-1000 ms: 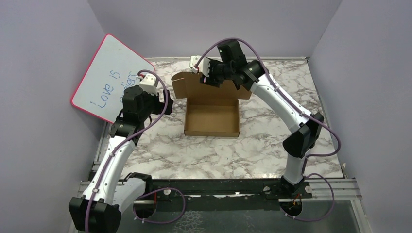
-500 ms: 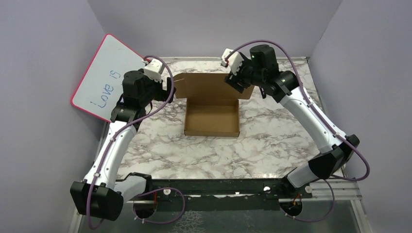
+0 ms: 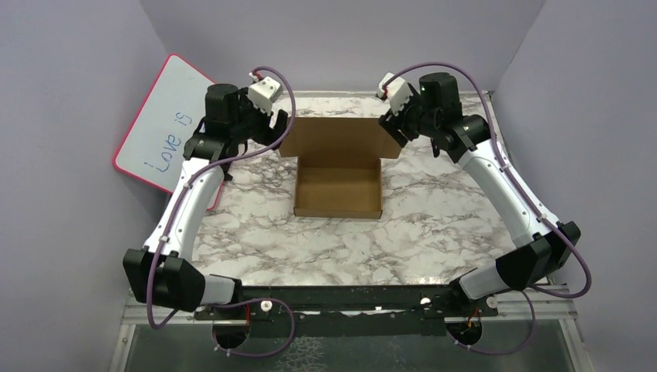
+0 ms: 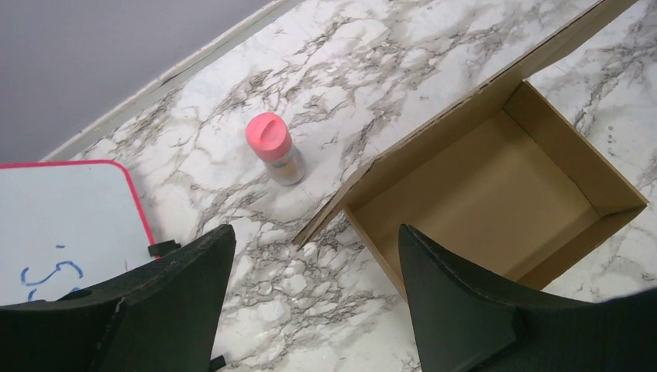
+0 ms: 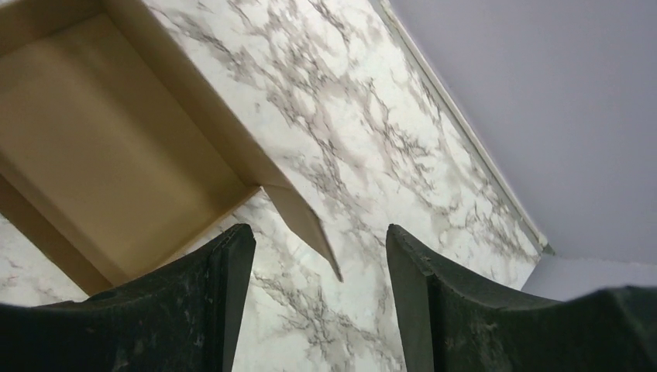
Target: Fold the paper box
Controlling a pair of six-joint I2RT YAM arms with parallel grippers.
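A white marble-patterned table top [image 3: 434,225] is seen. The paper box [image 3: 338,190], of plain brown corrugated cardboard, is placed near its centre as a shallow open tray, with the lid flap open at the 12 o'clock side. A pink-framed whiteboard [image 3: 166,124] with blue writing is leaned at 10 o'clock. The left gripper [image 4: 314,232] is held at 10 o'clock of the box and the right gripper [image 5: 319,231] at 2 o'clock. The fingers of both are spread apart and nothing is gripped. In the left wrist view a small jar with a pink lid [image 4: 275,149] is stood upright at 10 o'clock from the tray, apart from the box.
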